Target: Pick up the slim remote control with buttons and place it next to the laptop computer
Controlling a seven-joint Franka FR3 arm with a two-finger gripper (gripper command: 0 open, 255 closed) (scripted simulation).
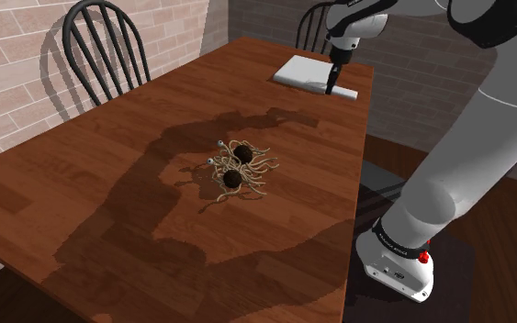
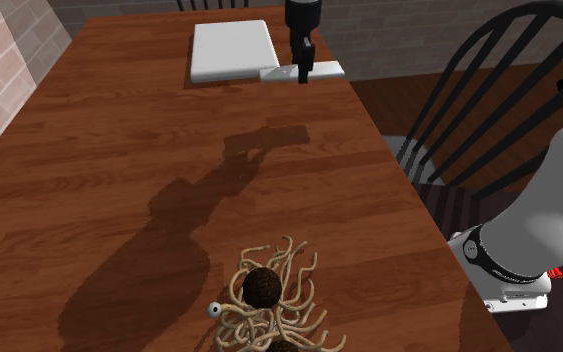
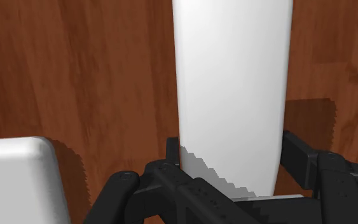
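Observation:
The slim remote (image 3: 231, 83) is drawn plain white, with no buttons showing. It lies between my black fingers (image 3: 171, 167), which clasp its long sides. My gripper (image 1: 331, 87) is shut on it near the far end of the wooden table (image 1: 109, 183). Right beside the remote (image 2: 321, 69) is the closed laptop (image 2: 231, 50), a flat white slab whose rounded corner (image 3: 15, 178) shows close to my gripper (image 3: 231, 162). The remote (image 1: 345, 92) is held up in the air, well above the tabletop; it does not touch the wood.
A tangle of noodles with two dark meatballs and small eyes (image 1: 238, 170) sits mid-table, also near the second exterior view's bottom (image 2: 269, 300). Black spindle-back chairs (image 1: 105, 50) (image 2: 489, 90) stand at the table's sides. A brick wall runs behind.

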